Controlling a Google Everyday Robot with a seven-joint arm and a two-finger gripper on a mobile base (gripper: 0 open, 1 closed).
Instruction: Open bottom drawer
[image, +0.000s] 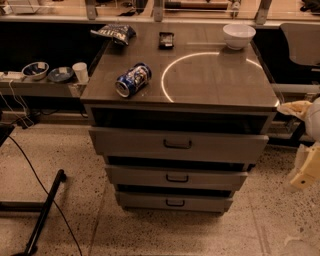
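Observation:
The grey cabinet (180, 95) stands in the middle of the camera view with three drawers. The bottom drawer (150, 201) is the lowest, with a flat grey front and a small dark bar handle (175, 203); its front sits about in line with the cabinet. The middle drawer (145, 175) and the top drawer (130, 141) are above it. My gripper (306, 169) is a cream-coloured piece at the far right edge, at about the height of the top drawer, to the right of the cabinet and apart from it. It holds nothing that I can see.
On the cabinet top lie a blue can (132, 80) on its side, a chip bag (114, 32), a small black object (166, 40) and a white bowl (238, 35). A side shelf with bowls and a cup (80, 71) is at left. A cable and a black stand leg (45, 212) cross the floor.

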